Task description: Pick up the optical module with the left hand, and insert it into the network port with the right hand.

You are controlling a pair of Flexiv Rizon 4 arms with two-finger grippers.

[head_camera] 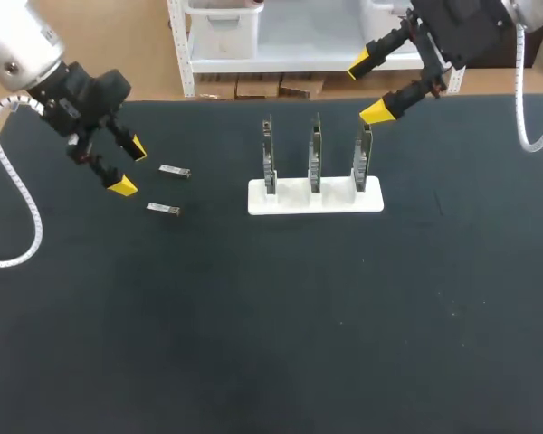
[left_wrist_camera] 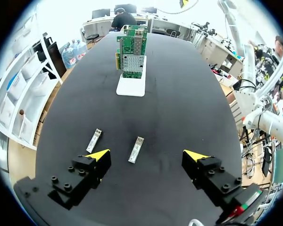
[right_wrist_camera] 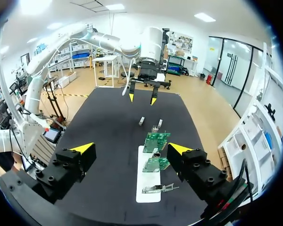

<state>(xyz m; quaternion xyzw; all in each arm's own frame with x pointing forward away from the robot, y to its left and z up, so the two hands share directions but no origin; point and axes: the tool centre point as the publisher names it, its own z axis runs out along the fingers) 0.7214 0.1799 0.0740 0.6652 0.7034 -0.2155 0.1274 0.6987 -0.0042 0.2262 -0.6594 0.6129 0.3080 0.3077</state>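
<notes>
The job has not really started yet. One small metal plug (head_camera: 175,171) lies flat on the black bench (head_camera: 253,344), and a second plug (head_camera: 163,209) lies near it. Nothing holds either of them.

The left pincer (head_camera: 129,167) hangs just beside the two plugs. Its fingers are spread wide and it has nothing in it. In the left wrist view, the second plug (left_wrist_camera: 136,149) lies ahead of the left pincer (left_wrist_camera: 146,155), in line with the gap between its fingers. The other one (left_wrist_camera: 94,140) lies by the tip of one finger.

The right pincer (head_camera: 369,87) is up by the far side of the bench, near the white stand (head_camera: 315,196). It is wide open too, and empty. Three green cards (head_camera: 315,149) stand upright in the stand. The hole for the plug should be on one of them, but it is too small to make out.

So every step is left to do. The left pincer must come down and pick up a plug. Then the right pincer must take the plug and push it into a card.
</notes>
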